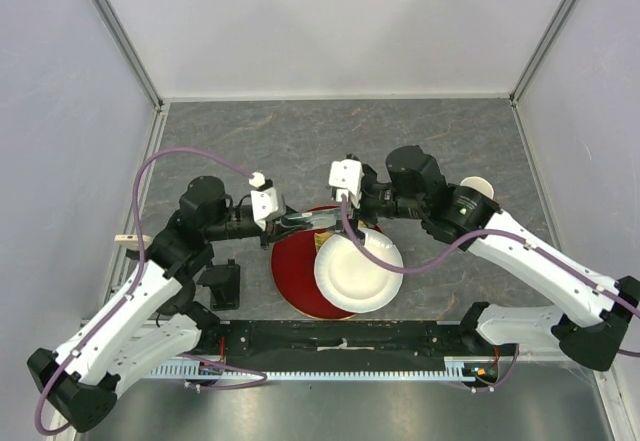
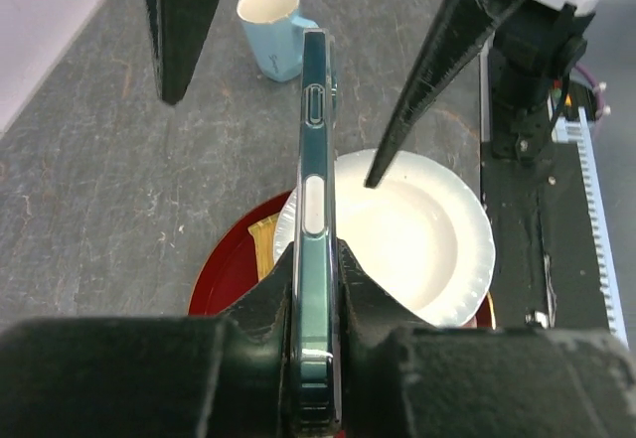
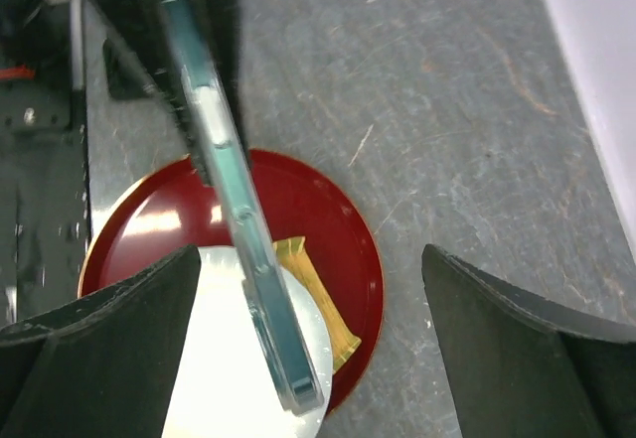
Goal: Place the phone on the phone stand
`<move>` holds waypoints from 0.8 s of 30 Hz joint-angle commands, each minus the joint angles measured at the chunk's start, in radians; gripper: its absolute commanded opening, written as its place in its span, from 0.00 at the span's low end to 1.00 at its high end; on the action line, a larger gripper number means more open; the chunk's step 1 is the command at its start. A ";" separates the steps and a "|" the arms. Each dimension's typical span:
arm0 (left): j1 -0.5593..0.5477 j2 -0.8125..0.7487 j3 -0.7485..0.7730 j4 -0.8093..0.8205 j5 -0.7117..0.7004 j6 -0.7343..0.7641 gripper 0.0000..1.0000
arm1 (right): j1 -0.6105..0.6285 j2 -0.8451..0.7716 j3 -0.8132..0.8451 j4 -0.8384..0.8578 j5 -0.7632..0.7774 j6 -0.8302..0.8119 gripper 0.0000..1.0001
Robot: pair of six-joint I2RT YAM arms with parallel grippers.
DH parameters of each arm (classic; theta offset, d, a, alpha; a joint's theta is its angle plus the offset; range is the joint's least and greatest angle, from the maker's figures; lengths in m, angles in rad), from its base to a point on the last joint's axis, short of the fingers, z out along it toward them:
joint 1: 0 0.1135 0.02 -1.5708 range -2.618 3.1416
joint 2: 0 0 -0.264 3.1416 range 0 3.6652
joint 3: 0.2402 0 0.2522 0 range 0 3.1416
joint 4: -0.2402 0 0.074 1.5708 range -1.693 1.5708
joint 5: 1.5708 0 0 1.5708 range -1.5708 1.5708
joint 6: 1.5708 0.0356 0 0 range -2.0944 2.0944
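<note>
Above white plate (image 1: pixel 360 279), phone (image 2: pixel 315 210) in left hand (image 1: pixel 289 223), phone stand (image 1: pixel 221 285) seemingly leftward

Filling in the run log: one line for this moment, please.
left gripper: shut on slim rounded-rectangle smartphone | right gripper: open, straddling it | matte black phone stand: empty

**Two white-and-black arms with purple cables**

The left arm (image 1: pixel 130 311) and the right arm (image 1: pixel 540 261) have white shells on the long links and black rounded joints. A thin purple cable (image 1: pixel 160 161) runs along each one. Near every wrist sits a small white camera block (image 1: pixel 265 199). The fingers (image 3: pixel 99 329) are matte black and tapered, with a slightly rough surface.
</note>
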 commanded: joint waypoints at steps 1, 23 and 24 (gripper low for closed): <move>0.004 -0.116 -0.068 0.307 -0.112 -0.245 0.02 | -0.005 -0.097 -0.067 0.227 0.154 0.343 0.98; 0.008 -0.264 -0.342 1.151 -0.384 -1.095 0.02 | -0.208 -0.096 -0.363 1.380 -0.248 1.238 0.90; 0.008 -0.259 -0.338 1.154 -0.378 -1.098 0.02 | -0.208 -0.090 -0.369 1.428 -0.272 1.261 0.89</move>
